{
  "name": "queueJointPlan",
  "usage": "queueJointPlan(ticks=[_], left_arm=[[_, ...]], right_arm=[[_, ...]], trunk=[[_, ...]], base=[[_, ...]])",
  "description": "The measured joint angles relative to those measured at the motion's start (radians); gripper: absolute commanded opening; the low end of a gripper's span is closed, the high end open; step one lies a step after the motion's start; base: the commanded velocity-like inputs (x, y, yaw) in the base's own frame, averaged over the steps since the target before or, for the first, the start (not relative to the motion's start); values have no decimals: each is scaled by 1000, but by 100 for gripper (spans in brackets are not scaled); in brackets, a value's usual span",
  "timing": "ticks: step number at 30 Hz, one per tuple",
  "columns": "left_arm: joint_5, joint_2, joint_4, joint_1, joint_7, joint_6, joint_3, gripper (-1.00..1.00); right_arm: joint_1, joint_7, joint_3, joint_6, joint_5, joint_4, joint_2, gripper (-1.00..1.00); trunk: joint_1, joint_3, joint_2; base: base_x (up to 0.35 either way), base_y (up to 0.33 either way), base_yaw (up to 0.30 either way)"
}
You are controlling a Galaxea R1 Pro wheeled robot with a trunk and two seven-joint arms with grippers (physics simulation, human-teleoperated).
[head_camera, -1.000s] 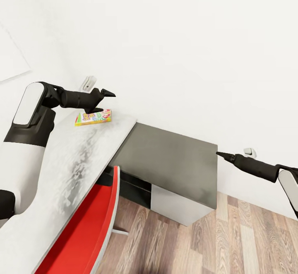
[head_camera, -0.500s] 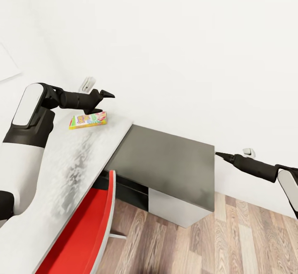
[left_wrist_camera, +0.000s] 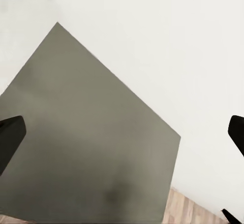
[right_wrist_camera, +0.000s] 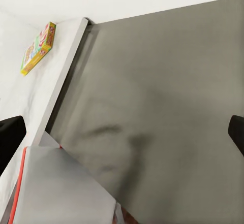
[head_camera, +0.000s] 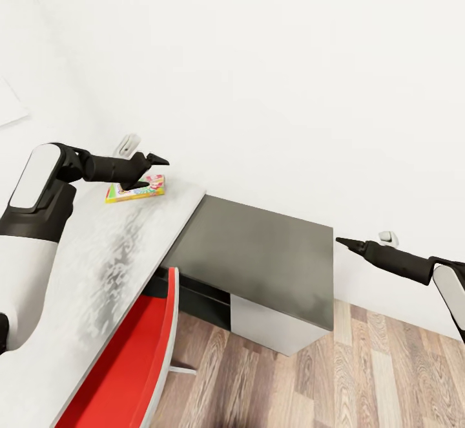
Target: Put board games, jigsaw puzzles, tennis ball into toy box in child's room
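The view shifted; left gripper (head_camera: 152, 168), wide open and empty, now sits lower, just above the game (head_camera: 136, 189) at upper left.

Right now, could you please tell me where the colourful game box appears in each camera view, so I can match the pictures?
Head view: the game box lies flat on the pale table, upper left, just under the left claw.
Left wrist view: the box is not in it.
Right wrist view: the box is at the upper left, on the pale table.
Shared landmark: the dark grey cabinet top.
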Motion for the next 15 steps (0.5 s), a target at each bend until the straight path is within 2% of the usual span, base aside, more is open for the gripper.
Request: queueJointPlan(ticks=[3,4,7,8,15], left_arm=[[-1,10,0,14,-1,0,3,100],[-4,29,0,32,-1,0,9,100],[-1,42,0,44,-2,-3,11,100],[-3,57,0,58,-1,-5,14,100],[-1,75,1,74,-1,-9,17,100]], right_arm=[[0,-1,0,0,0,0,0,100],[0,-1,0,0,0,1,4,100],[0,-1,0,-1,1,0,7,100],[1,0,1,0,0,1,13,100],[1,3,1,0,0,0,19,100]], trunk=[[0,0,0],[0,0,0],[0,0,0],[0,0,0],[0,0,0]], base=[[1,0,-1],[0,0,0],[24,0,0],[73,0,0],[200,0,0]])
